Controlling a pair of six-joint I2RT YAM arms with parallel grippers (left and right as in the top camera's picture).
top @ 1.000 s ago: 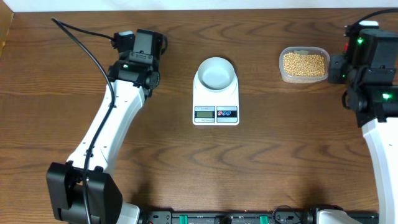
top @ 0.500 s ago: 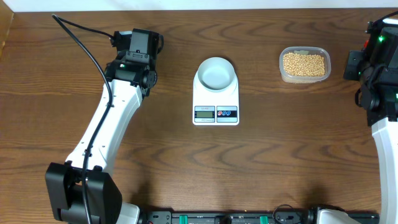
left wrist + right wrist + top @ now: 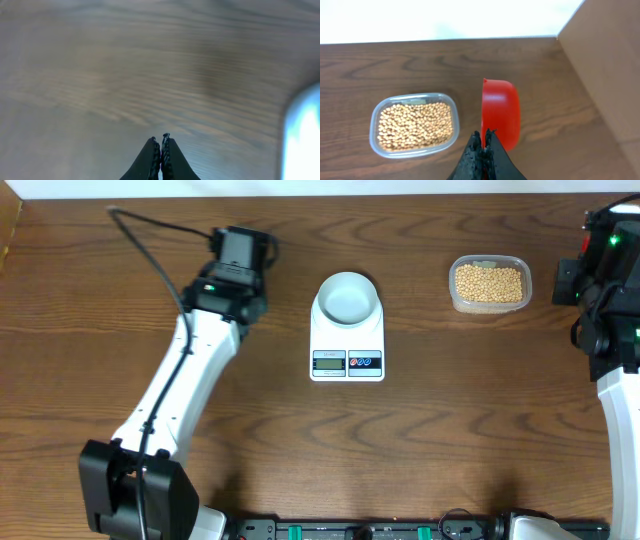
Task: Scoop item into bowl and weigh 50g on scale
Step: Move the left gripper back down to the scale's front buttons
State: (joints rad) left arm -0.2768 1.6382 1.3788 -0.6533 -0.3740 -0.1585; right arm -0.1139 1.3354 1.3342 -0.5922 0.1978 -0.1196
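Observation:
The white bowl (image 3: pixel 347 297) sits on the white scale (image 3: pixel 330 340) at the table's middle. The item, many tan beans (image 3: pixel 489 282), fills a clear tub (image 3: pixel 489 306) at the back right; the beans (image 3: pixel 415 126) also show in the right wrist view. My right gripper (image 3: pixel 483 134) is shut on a red scoop (image 3: pixel 501 112), which is tipped on its side just right of the tub (image 3: pixel 374 135). My left gripper (image 3: pixel 159 137) is shut with nothing in it, well above bare wood left of the scale. The pale blur at that view's right edge (image 3: pixel 302 135) is the bowl or the scale; I cannot tell which.
A tan board wall (image 3: pixel 605 65) rises at the table's right end, close to the scoop. The left arm's black cable (image 3: pixel 150 255) loops over the back left of the table. The table's back edge meets a white surface (image 3: pixel 445 20).
The left wrist has swung to the right, nearer the scale. The right arm drew back toward the right edge a second ago and has held still since. Both grippers stayed shut.

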